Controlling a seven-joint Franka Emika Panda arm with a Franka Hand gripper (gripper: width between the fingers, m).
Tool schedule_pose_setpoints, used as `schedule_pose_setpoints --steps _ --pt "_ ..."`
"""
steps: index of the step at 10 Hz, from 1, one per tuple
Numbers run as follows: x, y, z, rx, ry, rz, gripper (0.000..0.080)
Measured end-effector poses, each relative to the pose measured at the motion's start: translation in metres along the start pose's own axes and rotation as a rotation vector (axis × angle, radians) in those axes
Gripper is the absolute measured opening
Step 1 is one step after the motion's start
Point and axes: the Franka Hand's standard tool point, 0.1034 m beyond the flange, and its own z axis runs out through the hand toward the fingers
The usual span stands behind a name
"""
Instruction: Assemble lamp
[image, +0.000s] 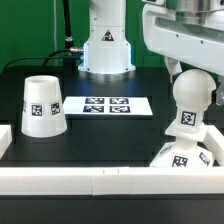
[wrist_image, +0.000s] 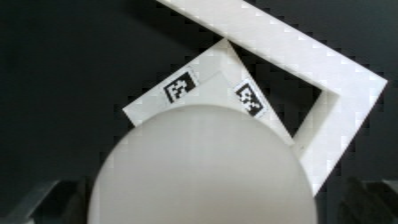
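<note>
Nearest the camera, at the table's front right corner, the bulb (image: 190, 98) is seen standing on the base (image: 180, 157), just released by the gripper (image: 178, 70), so it should be kept upright while seated.

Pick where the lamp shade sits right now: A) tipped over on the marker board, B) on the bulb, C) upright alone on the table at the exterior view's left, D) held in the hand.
C. The shade stands by itself on the black table at the exterior view's left, apart from the marker board and from the bulb at the right.
</note>
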Motion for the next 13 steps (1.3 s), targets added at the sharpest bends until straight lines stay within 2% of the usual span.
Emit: schedule_pose_setpoints --steps 4,7,12,13 --pt "0.001 0.001 0.002 -0.004 0.000 -0.288 0.0699" --pt "0.010 0.004 0.004 -0.025 0.054 -0.729 0.0699" --pt "0.012 0.005 0.005 -0.035 0.051 -1.053 0.0699" --pt "0.011 0.003 0.004 -0.056 0.065 -1.183 0.0699"
